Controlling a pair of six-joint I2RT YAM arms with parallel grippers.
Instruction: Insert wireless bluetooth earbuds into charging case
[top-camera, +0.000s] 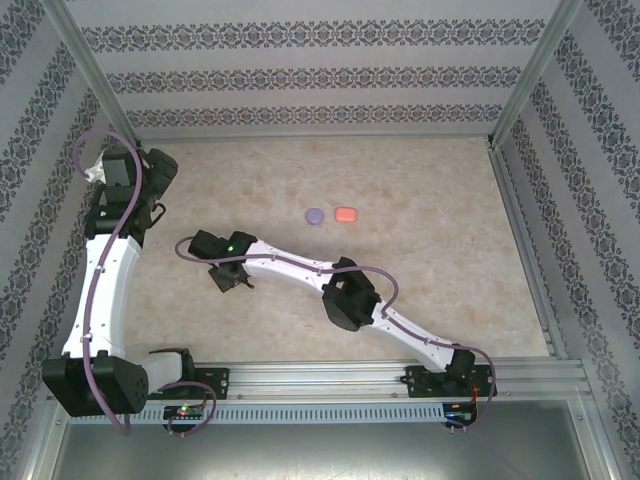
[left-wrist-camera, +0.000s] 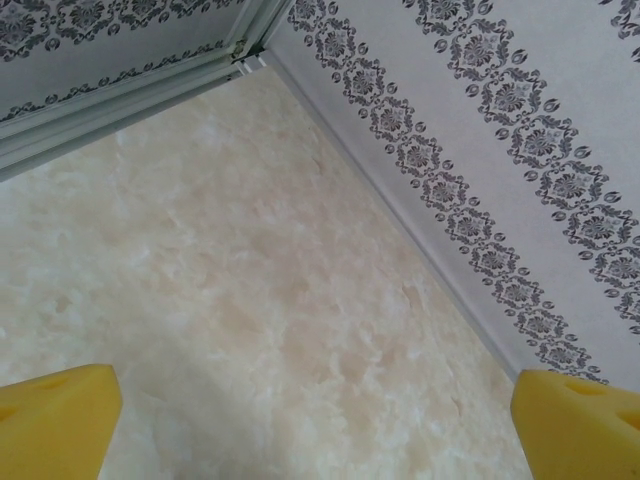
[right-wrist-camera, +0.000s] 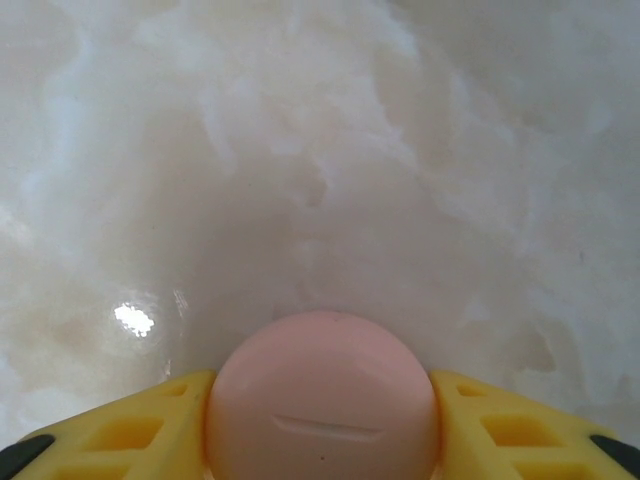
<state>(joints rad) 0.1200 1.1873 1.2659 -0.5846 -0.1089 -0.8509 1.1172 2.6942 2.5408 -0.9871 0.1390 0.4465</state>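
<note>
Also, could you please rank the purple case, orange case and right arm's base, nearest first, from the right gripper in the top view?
1. purple case, beyond and right of the right gripper.
2. orange case, right of purple.
3. right arm's base, near edge.

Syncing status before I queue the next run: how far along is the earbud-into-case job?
Done: nothing confirmable. The round purple plastic case and the rounded orange-red plastic case lie side by side on the beige marbled table, seemingly shut. In hand: the right gripper clamps a round pale-pink plastic case. The left gripper hangs open by the wall. Left: seating buds, apparently all of it.
</note>
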